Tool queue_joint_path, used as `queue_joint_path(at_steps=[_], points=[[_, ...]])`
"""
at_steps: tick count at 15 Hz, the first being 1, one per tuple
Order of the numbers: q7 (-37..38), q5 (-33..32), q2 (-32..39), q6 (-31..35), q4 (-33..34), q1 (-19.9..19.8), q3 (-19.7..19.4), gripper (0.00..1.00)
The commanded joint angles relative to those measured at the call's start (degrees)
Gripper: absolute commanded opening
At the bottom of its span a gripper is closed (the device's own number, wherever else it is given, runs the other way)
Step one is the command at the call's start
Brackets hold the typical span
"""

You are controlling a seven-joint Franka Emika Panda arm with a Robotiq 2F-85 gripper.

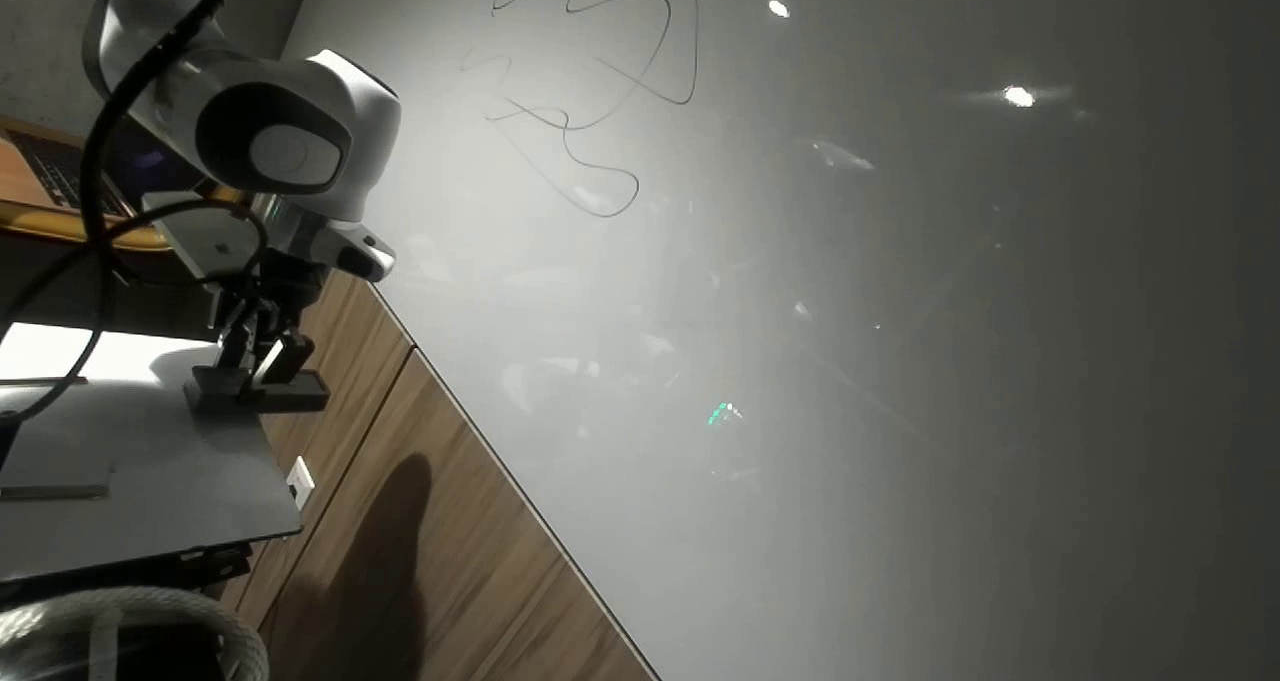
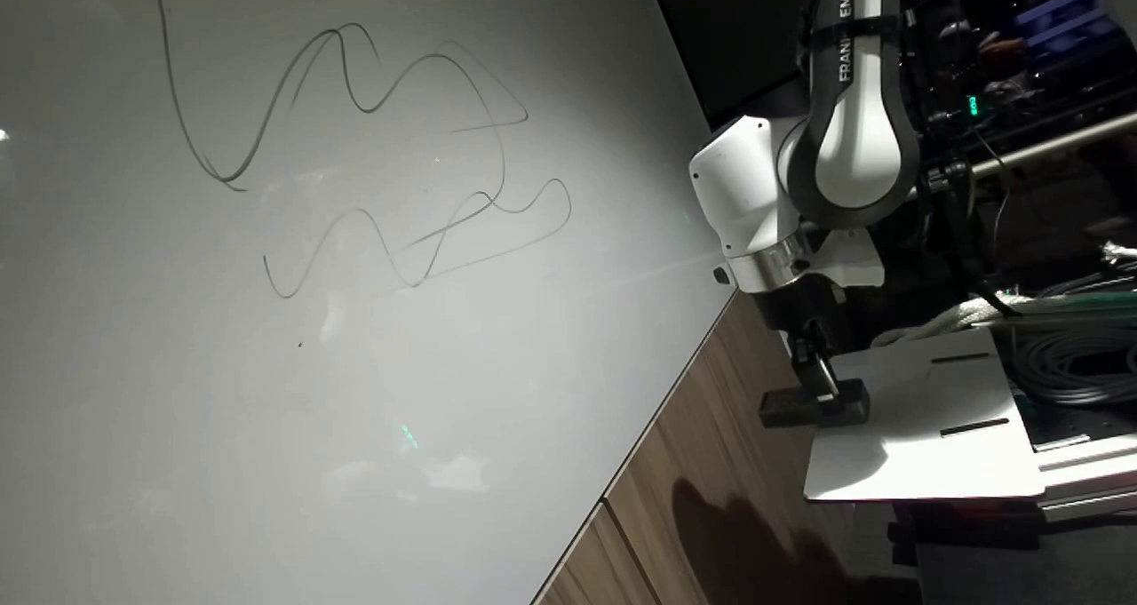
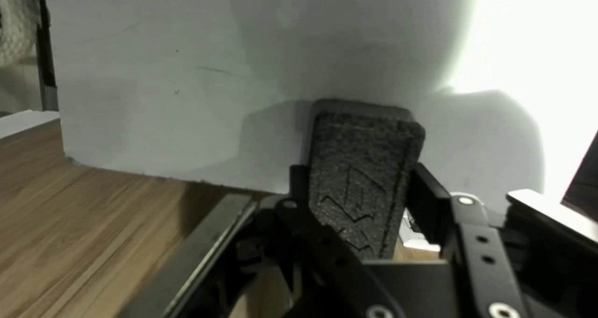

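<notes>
A dark grey felt block, likely a board eraser (image 3: 364, 145), sits between the fingers of my gripper (image 3: 362, 187). In the wrist view both black pads press against its sides, and carved lines mark its face. Both exterior views show the eraser (image 1: 295, 393) (image 2: 786, 407) low by the edge of a white tabletop (image 1: 180, 481) (image 2: 942, 467), partly sticking out past it. Whether it touches the tabletop, I cannot tell. A large glossy whiteboard (image 1: 850, 521) (image 2: 222, 409) beside the arm carries thin dark scribbled lines (image 2: 266, 125) in both exterior views.
Wood panelling (image 1: 480, 521) (image 2: 711, 427) borders the whiteboard, with a white socket (image 1: 300, 481) near the tabletop corner. A laptop (image 1: 60, 171) lies behind the arm. A black cable (image 1: 95, 171) hangs along the arm. Thick rope (image 1: 235, 626) and coiled cable (image 2: 1057, 378) lie near the tabletop.
</notes>
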Motion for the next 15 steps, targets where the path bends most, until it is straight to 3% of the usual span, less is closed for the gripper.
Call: queue_joint_path(at_steps=[1, 6, 15], points=[[4.3, -4.2, -6.9, -4.8, 1.5, 1.4, 1.5, 0.30], [6.2, -7.3, -11.1, -12.4, 11.5, 1.6, 6.1, 0.30], [5.5, -7.5, -13.9, -17.3, 31.8, 2.4, 12.0, 0.30]])
